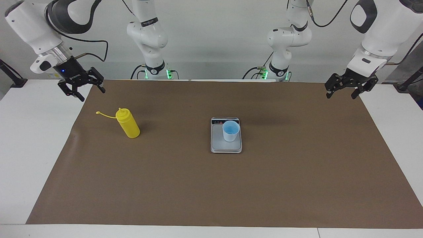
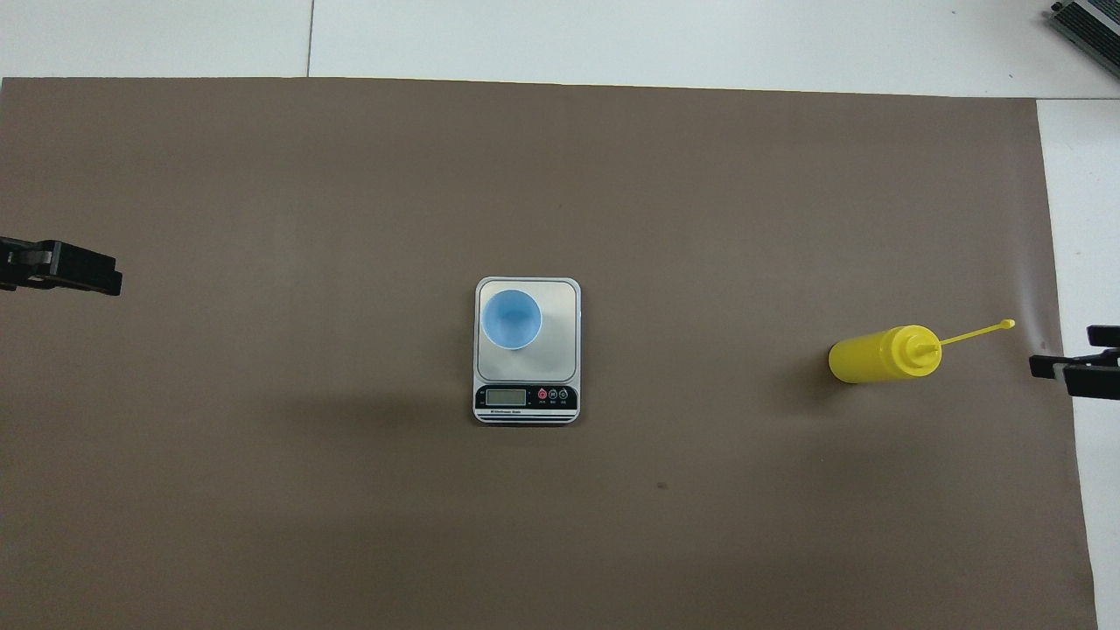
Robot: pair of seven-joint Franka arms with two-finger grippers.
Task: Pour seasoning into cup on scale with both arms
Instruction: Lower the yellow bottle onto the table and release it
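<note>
The yellow seasoning bottle (image 1: pixel 129 125) (image 2: pixel 875 354) stands upright on the brown mat toward the right arm's end, its cap strap sticking out sideways. The pale blue cup (image 1: pixel 230 130) (image 2: pixel 511 318) stands on the silver-grey scale (image 1: pixel 218 142) (image 2: pixel 560 306) mid-table, its display at the robots' end. My right gripper (image 1: pixel 92 94) (image 2: pixel 1059 363) hangs open over the mat's edge beside the bottle, apart from it and holding nothing. My left gripper (image 1: pixel 341 96) (image 2: pixel 87 276) waits open and empty over the mat's edge at the left arm's end.
A brown mat (image 1: pixel 211 191) covers most of the white table (image 1: pixel 29 148). Two arm bases (image 1: pixel 155 71) stand at the robots' edge. A grey device (image 2: pixel 1089 22) shows at one corner of the overhead view.
</note>
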